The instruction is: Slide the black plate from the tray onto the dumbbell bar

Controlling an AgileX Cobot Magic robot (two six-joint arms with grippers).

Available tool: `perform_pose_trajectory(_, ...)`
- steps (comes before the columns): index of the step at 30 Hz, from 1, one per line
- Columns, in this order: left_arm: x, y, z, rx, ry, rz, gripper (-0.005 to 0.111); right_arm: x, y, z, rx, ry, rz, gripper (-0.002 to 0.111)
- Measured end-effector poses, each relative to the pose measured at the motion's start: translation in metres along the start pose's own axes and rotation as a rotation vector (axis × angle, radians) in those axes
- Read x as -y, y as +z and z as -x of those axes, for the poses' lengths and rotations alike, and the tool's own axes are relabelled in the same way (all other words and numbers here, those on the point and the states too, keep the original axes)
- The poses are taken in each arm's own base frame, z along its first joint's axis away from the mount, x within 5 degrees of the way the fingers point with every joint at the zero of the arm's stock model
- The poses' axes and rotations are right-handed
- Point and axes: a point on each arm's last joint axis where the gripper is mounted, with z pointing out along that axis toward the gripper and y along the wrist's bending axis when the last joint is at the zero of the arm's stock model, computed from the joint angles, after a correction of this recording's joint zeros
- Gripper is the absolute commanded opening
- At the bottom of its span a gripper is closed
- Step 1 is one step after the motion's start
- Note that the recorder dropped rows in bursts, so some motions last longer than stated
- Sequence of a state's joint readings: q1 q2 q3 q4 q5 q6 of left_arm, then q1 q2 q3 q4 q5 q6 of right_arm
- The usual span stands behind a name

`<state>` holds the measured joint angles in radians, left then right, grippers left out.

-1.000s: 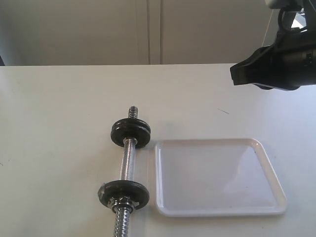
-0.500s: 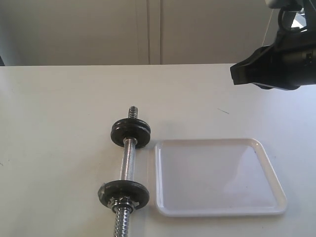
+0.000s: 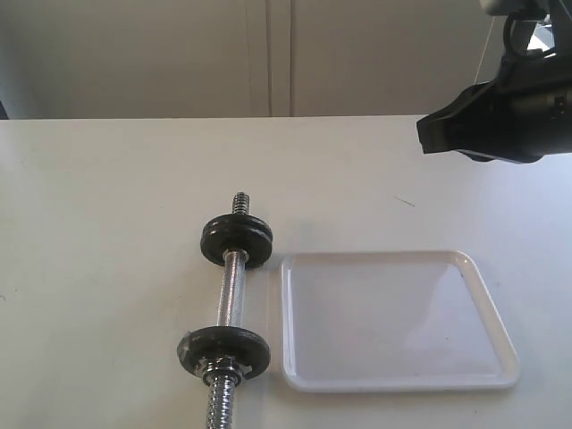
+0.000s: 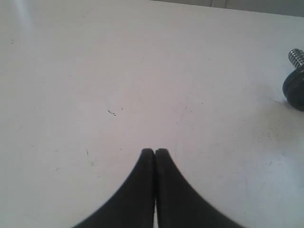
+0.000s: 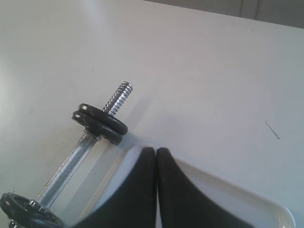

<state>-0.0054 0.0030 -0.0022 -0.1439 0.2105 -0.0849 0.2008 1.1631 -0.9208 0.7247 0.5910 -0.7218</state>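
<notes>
The white tray (image 3: pixel 393 322) lies flat on the table and holds no disc. To its left is the dumbbell bar (image 3: pixel 231 299), a knurled chrome rod with threaded ends. Black plates (image 3: pixel 236 239) sit on its far end; in the right wrist view these black plates (image 5: pixel 99 122) show as two stacked discs. Another black plate (image 3: pixel 223 350) sits on the near end beside a nut. My right gripper (image 5: pixel 156 151) is shut and empty, hovering above the tray's corner (image 5: pixel 266 209). My left gripper (image 4: pixel 155 152) is shut and empty over bare table, with a plate edge (image 4: pixel 295 90) off to one side.
The right arm (image 3: pixel 500 116) hangs high at the back right of the white table (image 3: pixel 107 223). A grey wall runs behind the table's far edge. The left arm does not show in the exterior view.
</notes>
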Motion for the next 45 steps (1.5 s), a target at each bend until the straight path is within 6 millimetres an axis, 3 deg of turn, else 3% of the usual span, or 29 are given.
perform_pose_trajectory(45,-0.0021,0.0,0.0009,0.009,0.038,0.025,0.0,0.0001,0.0,0.0001,0.001,-0.002,-0.001,0.0)
